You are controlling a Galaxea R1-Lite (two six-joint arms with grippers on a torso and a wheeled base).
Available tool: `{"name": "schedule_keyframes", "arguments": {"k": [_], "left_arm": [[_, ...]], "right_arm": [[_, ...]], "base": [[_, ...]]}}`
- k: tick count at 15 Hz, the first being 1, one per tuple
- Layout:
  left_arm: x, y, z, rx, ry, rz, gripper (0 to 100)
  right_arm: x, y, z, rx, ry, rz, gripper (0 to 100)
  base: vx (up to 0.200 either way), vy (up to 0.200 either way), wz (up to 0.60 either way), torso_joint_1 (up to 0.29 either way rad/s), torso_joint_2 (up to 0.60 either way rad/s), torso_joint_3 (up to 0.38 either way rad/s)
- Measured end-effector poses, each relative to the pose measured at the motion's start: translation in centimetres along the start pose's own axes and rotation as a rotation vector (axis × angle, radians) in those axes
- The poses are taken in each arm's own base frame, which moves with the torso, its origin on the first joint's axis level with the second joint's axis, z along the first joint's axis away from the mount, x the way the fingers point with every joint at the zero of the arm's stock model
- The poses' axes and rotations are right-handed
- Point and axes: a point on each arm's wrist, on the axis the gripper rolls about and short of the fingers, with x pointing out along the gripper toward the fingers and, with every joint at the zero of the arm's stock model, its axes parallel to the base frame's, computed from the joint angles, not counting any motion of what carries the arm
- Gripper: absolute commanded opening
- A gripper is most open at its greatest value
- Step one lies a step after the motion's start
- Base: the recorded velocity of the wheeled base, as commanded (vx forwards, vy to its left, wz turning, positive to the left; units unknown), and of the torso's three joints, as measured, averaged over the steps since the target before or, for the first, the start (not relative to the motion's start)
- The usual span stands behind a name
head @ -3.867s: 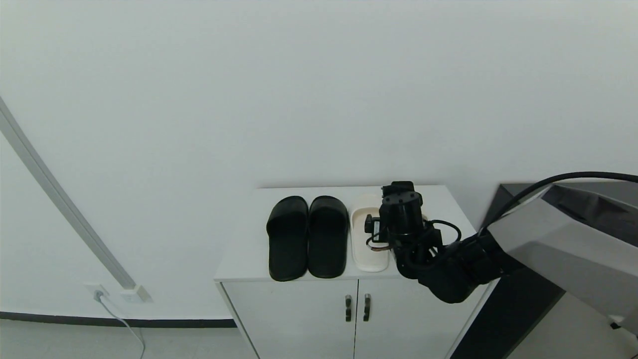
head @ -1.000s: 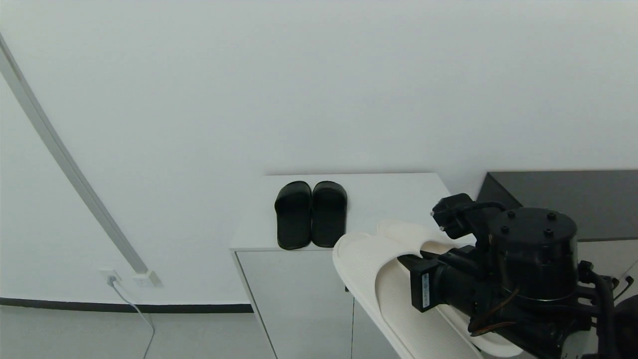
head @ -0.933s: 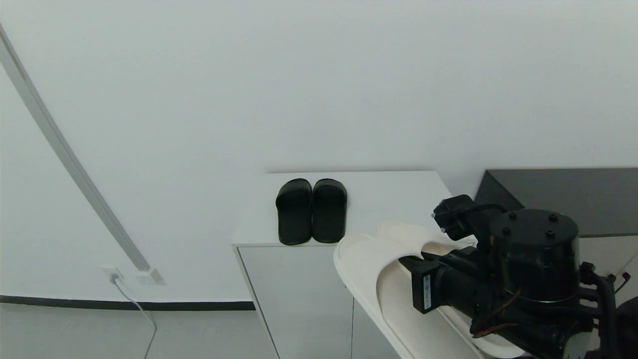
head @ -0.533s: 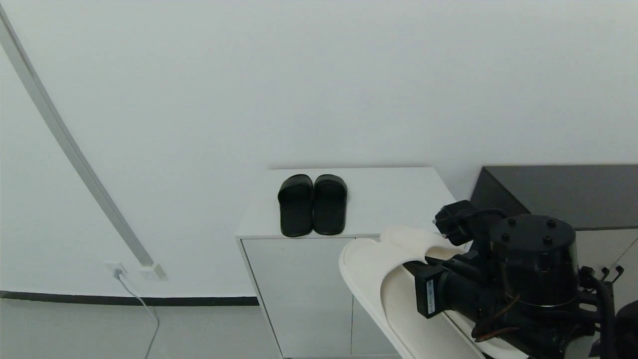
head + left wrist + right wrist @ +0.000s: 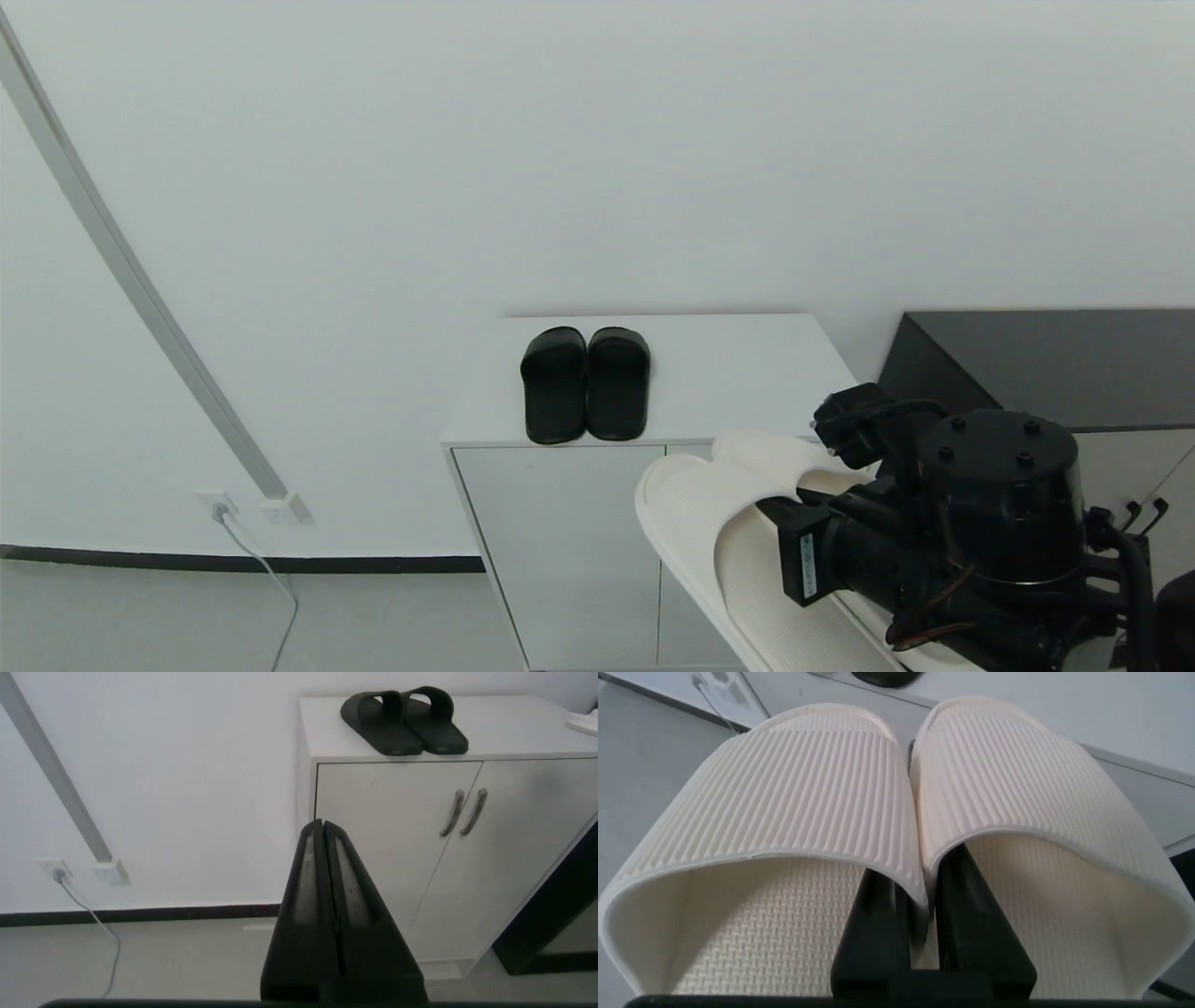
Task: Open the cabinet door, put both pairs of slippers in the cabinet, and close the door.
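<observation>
status: right gripper (image 5: 920, 882) is clamped on the white slippers (image 5: 695, 523), one finger under each strap, pinching the two inner walls together (pair sits side by side, straps up). you're holding that pair in the air in front of the cabinet (image 5: 728, 369), at about 4 o'clock from the black slippers (image 5: 585, 383) in the head view. black slippers sit side by side on the cabinet top, near its front edge, toward the 9 o'clock side. both cabinet doors (image 5: 392, 840) are shut, with the two handles (image 5: 454, 814) either side of the centre seam. left gripper (image 5: 323, 835) is closed on nothing, fingers pressed flat together, aimed at the cabinet front. wall socket (image 5: 217, 507) with a cable plugged in is at 9 o'clock of the cabinet, and a dark counter (image 5: 1046, 364) at 3 o'clock.
</observation>
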Motion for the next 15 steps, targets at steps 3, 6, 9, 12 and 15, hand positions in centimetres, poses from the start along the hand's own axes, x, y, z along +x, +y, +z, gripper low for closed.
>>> {"name": "schedule_keyframes", "arguments": {"k": [3, 6, 9, 12, 15], "left_arm": [[0.00, 0.00, 0.00, 0.002, 0.000, 0.003, 0], [0.00, 0.00, 0.01, 0.002, -0.001, 0.003, 0], [0.00, 0.00, 0.00, 0.003, 0.000, 0.000, 0], [0.00, 0.00, 0.00, 0.002, 0.000, 0.001, 100], [0.00, 0.00, 0.00, 0.003, 0.000, 0.001, 100]], "right_arm": [[-0.04, 0.00, -0.24, -0.008, 0.008, 0.002, 0], [-0.04, 0.03, -0.34, -0.011, 0.010, 0.003, 0], [-0.11, 0.09, -0.55, -0.015, 0.018, 0.006, 0], [-0.15, 0.17, -0.62, -0.017, 0.019, 0.009, 0], [-0.20, 0.21, -0.75, -0.019, 0.024, 0.011, 0]], "base": [[0.000, 0.000, 0.00, 0.000, 0.00, 0.000], [0.000, 0.000, 0.00, -0.071, 0.14, 0.085], [0.000, 0.000, 0.00, -0.154, 0.34, 0.178], [0.000, 0.000, 0.00, -0.159, 0.35, 0.190], [0.000, 0.000, 0.00, -0.165, 0.36, 0.203]]}}
